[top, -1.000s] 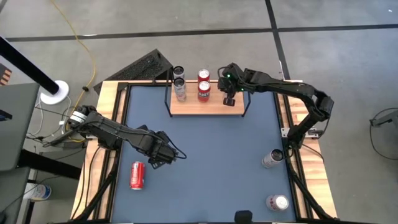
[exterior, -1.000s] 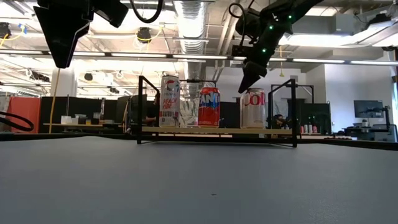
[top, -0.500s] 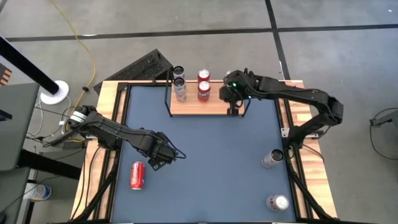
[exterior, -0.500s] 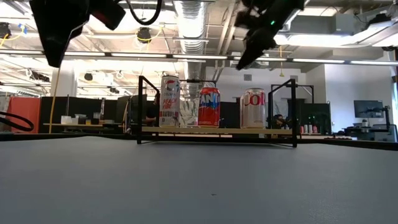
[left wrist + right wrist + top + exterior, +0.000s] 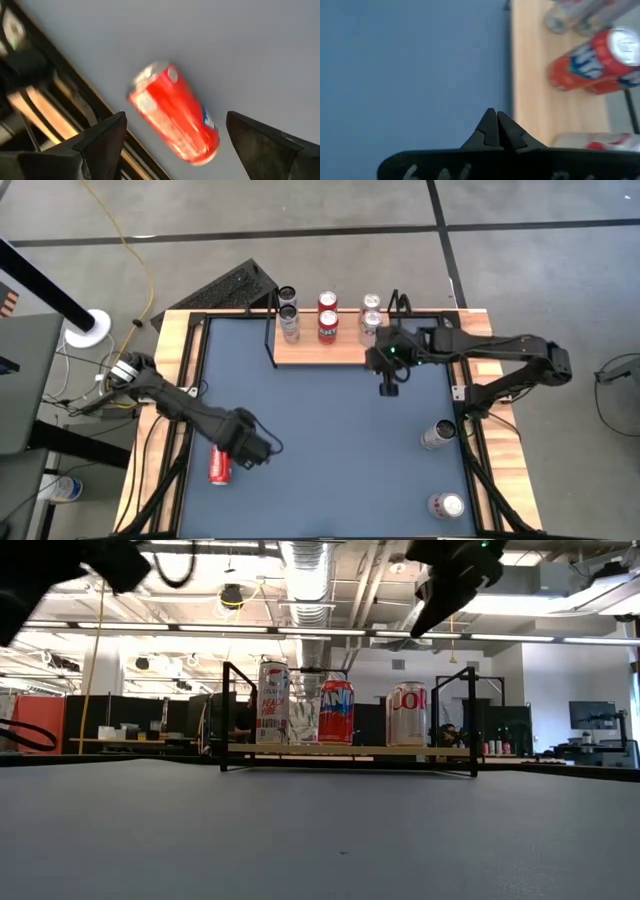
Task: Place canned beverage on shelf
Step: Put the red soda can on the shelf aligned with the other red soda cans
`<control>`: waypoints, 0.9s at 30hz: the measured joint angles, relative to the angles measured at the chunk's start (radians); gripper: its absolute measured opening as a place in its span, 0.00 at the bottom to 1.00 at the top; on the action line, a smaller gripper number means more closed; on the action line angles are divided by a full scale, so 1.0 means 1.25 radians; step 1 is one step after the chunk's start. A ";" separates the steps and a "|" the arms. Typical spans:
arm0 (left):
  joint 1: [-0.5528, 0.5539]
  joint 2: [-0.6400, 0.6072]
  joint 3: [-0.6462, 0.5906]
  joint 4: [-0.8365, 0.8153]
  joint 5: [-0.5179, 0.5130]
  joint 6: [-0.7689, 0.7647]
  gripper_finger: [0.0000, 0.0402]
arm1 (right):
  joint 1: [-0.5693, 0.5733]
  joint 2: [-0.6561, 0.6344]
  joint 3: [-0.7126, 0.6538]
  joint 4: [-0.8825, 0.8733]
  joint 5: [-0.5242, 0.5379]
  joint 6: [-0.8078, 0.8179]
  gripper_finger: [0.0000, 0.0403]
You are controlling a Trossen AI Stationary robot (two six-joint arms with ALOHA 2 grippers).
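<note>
A red can (image 5: 175, 120) lies on its side on the blue table top near the left edge (image 5: 220, 466). My left gripper (image 5: 175, 137) hangs open above it, one finger on either side, clear of it (image 5: 246, 450). The shelf (image 5: 330, 348) stands at the far middle and carries two silver cans (image 5: 289, 318), two red cans (image 5: 327, 322) and another two silver cans (image 5: 371, 315), all upright. My right gripper (image 5: 388, 386) is shut on nothing, above the table just in front of the shelf's right end (image 5: 496, 127).
Two silver cans (image 5: 438, 435) (image 5: 447, 505) are on the table's right side. A light-wood rim (image 5: 170, 380) runs round the blue top. In the low view the shelf (image 5: 350, 750) stands across the middle, with both arms high above the table.
My right gripper, shut, has drawn back from the shelf's right end toward the near edge and risen; the silver cans it was over now show upright on the shelf. My left gripper, open, has moved toward the near left, over the lying red can, and has rolled.
</note>
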 joint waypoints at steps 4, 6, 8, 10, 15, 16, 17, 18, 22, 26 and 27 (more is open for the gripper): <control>-0.069 0.000 -0.006 0.009 0.030 -0.122 0.82 | 0.048 0.000 -0.020 -0.002 0.002 0.037 0.00; -0.097 0.000 -0.006 0.021 0.021 -0.172 0.82 | 0.068 0.000 -0.026 0.000 0.002 0.049 0.00; -0.118 0.000 -0.007 0.042 0.005 -0.217 0.82 | 0.084 0.000 -0.026 0.001 0.002 0.062 0.00; -0.132 0.000 -0.006 0.068 -0.003 -0.255 0.82 | 0.099 0.000 -0.026 0.005 0.002 0.072 0.00; -0.138 0.000 -0.006 0.083 -0.046 -0.334 0.82 | 0.139 0.000 -0.026 0.008 0.002 0.093 0.00; -0.137 0.000 -0.006 0.082 -0.057 -0.345 0.82 | 0.147 0.000 -0.026 0.008 0.002 0.097 0.00; -0.137 0.000 -0.006 0.082 -0.065 -0.354 0.82 | 0.155 0.000 -0.026 0.008 0.002 0.101 0.00; -0.137 0.000 -0.006 0.081 -0.069 -0.365 0.82 | 0.163 0.000 -0.026 0.008 0.002 0.106 0.00; -0.137 0.000 -0.030 0.085 -0.052 -0.417 0.82 | 0.195 0.000 -0.026 -0.001 0.002 0.129 0.00; -0.137 -0.007 -0.108 0.141 0.002 -0.430 0.82 | 0.226 0.000 -0.026 -0.008 0.002 0.144 0.00; -0.137 -0.014 -0.131 0.174 0.016 -0.429 0.82 | 0.232 0.000 -0.026 -0.008 0.002 0.147 0.00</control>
